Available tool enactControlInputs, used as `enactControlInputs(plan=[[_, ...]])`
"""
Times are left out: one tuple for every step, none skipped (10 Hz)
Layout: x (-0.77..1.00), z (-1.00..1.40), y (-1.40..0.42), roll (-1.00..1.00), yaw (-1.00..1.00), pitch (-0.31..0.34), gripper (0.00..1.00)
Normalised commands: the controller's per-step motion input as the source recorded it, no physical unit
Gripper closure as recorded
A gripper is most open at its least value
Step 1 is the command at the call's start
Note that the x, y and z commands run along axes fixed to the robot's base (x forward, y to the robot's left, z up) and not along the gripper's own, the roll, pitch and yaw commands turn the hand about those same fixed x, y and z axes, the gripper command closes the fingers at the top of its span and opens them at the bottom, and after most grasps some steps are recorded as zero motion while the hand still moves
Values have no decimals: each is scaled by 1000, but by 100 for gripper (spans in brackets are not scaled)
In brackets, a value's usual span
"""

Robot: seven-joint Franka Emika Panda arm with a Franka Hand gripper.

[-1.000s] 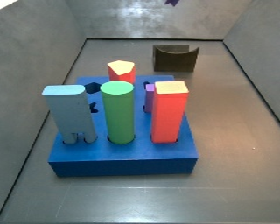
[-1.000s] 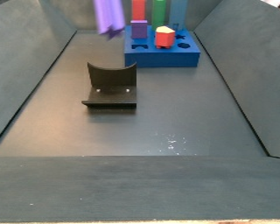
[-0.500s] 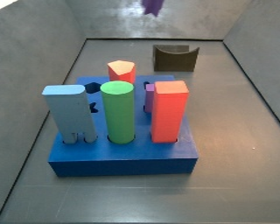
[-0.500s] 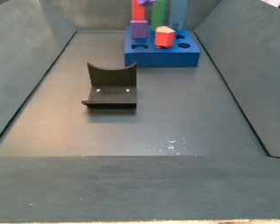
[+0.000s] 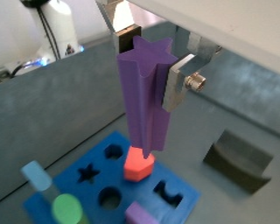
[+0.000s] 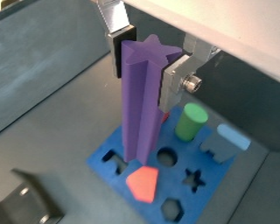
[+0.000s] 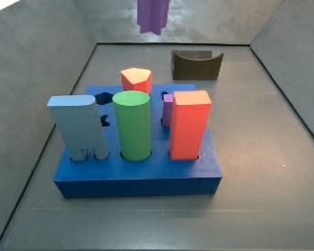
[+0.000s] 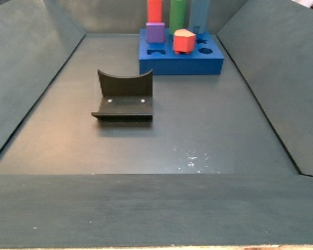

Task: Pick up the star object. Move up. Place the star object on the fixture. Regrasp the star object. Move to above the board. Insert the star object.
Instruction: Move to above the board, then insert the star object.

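Above the board (image 5: 108,179) our gripper (image 5: 154,54) has its fingers (image 5: 178,80) clamped on the upright star object (image 5: 143,96); we judge only insertion remains.

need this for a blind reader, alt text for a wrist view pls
The gripper holds a tall purple star object upright, high above the blue board, where green, light blue and red pieces stand among empty holes.

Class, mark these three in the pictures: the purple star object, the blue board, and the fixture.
star object (image 6: 140,105), a wrist view, on its long side face.
board (image 7: 140,175), a side view, on its front wall.
fixture (image 8: 122,95), a side view, on its curved upright.
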Motion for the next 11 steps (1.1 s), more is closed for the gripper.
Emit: enactControlInputs(plan=[[-58, 6, -17, -441, -19, -113, 100], [-34, 9, -10, -248, -16, -55, 100], [-69, 0, 0, 0, 0, 0, 100], [-411, -246, 0, 40, -143, -93, 100], [-880, -774, -97, 107, -103, -77, 100], [-1000, -969, -229, 50, -29, -43, 100], [-1000, -823, -269, -44, 6, -117, 100], [-774, -506, -431, -109, 57, -161, 100], [-897, -600, -331, -130, -3, -184, 100], [-866, -603, -151, -184, -146, -137, 100], [-766, -580, -31, -230, -306, -174, 100]])
